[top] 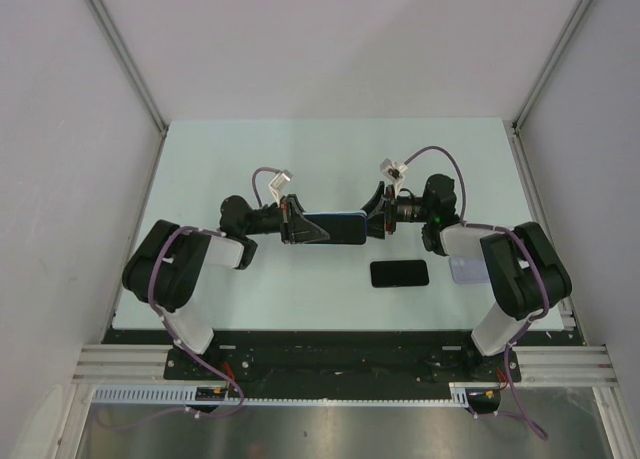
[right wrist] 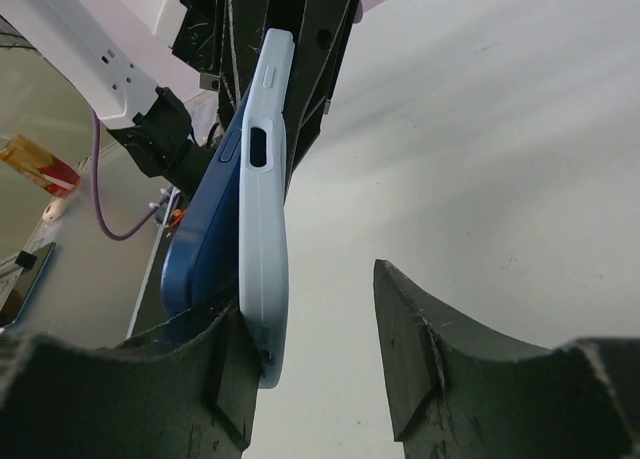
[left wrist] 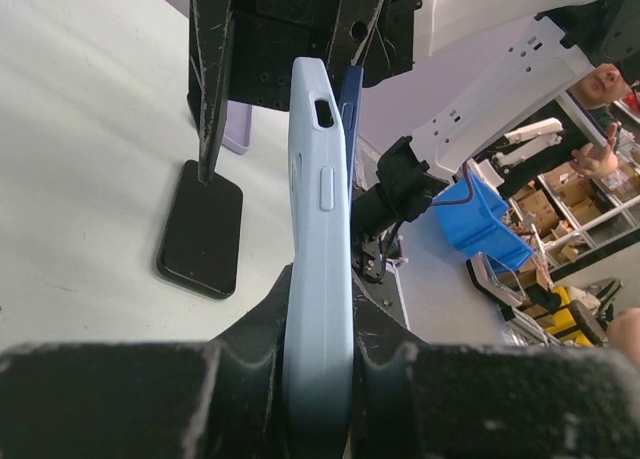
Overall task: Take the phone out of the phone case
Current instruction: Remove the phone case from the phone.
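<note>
Wrist views only: left end effector (left wrist: 318,314) tight on phone case (left wrist: 318,209), right end effector (right wrist: 308,314) wide.

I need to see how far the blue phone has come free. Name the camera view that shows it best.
Right wrist: the blue phone leans away from the pale case. Left wrist shows only a thin edge behind the case; from above, it merges with the case.

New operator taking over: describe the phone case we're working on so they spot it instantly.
On the pale table, look at the middle, where the left gripper and right gripper face each other. The phone case hangs between them, clamped by the left gripper. It is light blue with a dark blue phone in it, unlike the black slab lying flat.
</note>
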Controlling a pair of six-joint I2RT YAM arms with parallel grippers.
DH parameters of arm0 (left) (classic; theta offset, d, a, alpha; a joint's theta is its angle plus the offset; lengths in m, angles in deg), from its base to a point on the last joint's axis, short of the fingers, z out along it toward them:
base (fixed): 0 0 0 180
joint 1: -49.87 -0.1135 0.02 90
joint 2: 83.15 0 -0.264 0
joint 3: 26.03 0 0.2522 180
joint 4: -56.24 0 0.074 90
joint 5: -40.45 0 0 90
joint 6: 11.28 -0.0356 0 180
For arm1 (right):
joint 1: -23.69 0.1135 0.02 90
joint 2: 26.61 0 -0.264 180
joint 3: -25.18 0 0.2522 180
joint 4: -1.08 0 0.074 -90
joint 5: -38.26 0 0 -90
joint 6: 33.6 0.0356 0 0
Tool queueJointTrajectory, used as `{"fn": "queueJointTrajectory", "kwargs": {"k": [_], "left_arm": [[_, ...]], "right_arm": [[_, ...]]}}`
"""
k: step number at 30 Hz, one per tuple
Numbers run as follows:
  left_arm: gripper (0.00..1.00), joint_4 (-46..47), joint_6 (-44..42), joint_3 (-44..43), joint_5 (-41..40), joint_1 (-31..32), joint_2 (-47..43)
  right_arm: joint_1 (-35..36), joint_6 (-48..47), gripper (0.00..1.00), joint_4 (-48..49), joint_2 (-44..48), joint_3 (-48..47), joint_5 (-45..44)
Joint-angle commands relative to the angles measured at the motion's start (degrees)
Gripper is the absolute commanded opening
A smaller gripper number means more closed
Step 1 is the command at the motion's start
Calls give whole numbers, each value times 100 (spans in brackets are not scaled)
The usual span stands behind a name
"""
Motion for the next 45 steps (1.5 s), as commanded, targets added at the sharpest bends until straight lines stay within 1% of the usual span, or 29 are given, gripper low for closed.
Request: {"fn": "queueJointTrajectory", "kwargs": {"k": [1,9,14,17,18,20,21,23,24,26,27,35,39,42,45], "left_arm": [[0,1613,410,-322,-1101,21,196],[4,1666,498,-349,-1084,21,248],[7,1675,560,-366,-1093,21,293],[8,1684,586,-375,-1101,21,336],[9,1684,586,-375,-1110,21,345],[10,1693,586,-375,-1110,21,345],[11,1693,586,-375,-1110,21,354],[13,1693,595,-384,-1110,3,354],[14,1693,595,-384,-1110,3,363],[16,1693,604,-392,-1102,-6,371],[18,1693,604,-393,-1093,-14,372],[29,1701,604,-428,-1031,-41,380],[37,1701,604,-445,-978,-50,380],[39,1701,595,-454,-961,-58,372],[45,1701,578,-445,-970,-67,354]], "right_arm": [[508,146,50,827,4,-83,247],[561,489,43,1205,-119,-83,203],[587,708,41,1416,-163,-83,159],[605,796,37,1531,-207,-83,150],[614,840,33,1548,-225,-83,159],[631,884,29,1627,-251,-83,150],[640,928,25,1654,-278,-83,159],[640,964,19,1724,-287,-83,159],[640,998,14,1742,-304,-83,167],[649,999,8,1759,-295,-83,168],[649,1007,1,1759,-304,-83,168],[632,1051,0,1768,-304,-91,194],[614,1060,0,1768,-287,-83,203],[587,1069,0,1759,-304,-83,185],[544,964,0,1602,-313,-83,133]]}}
